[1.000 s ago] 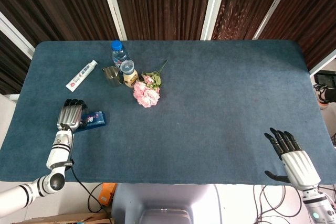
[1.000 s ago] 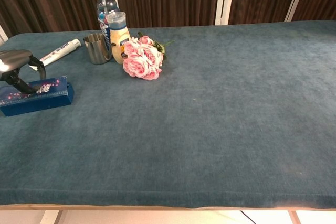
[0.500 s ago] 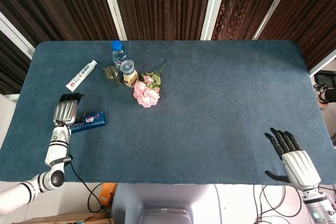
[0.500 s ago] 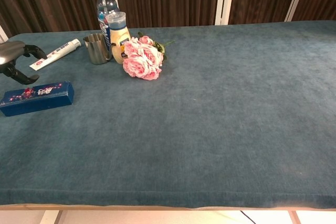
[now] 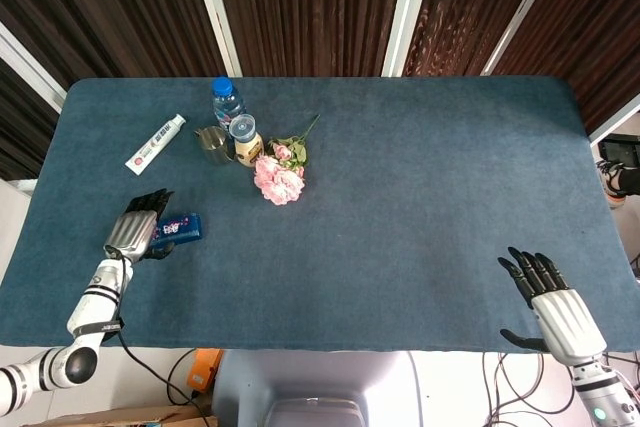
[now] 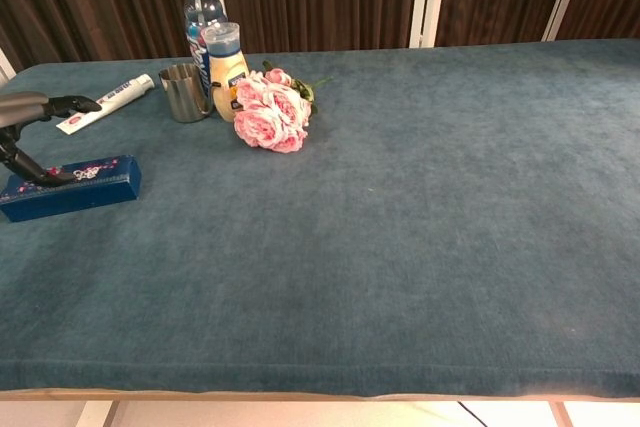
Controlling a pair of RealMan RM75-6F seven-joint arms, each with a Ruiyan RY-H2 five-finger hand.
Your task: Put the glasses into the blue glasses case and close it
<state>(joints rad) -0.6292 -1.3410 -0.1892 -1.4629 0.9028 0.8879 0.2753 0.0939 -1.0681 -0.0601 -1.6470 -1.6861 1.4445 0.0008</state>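
The left hand [image 5: 136,233] has opened wider over the blue glasses case [image 6: 72,187] — half a second ago it hovered clear above it, fingers hooked. Now, in the chest view, its thumb hovers just off the near edge of the closed lid while the other fingers [image 6: 72,104] stretch out flat above, apart from the case, so the hand is spread and gripping nothing. The case lies shut on the blue table cloth [image 5: 420,177] near the left edge, about where it was. The right hand [image 5: 556,305] sits at the near right corner, fingers splayed and empty (it has edged only slightly). Behind the case: toothpaste tube [image 5: 155,144], metal cup [image 6: 183,91], two bottles [image 6: 213,47] and pink flowers [image 5: 279,177] — unmoved.
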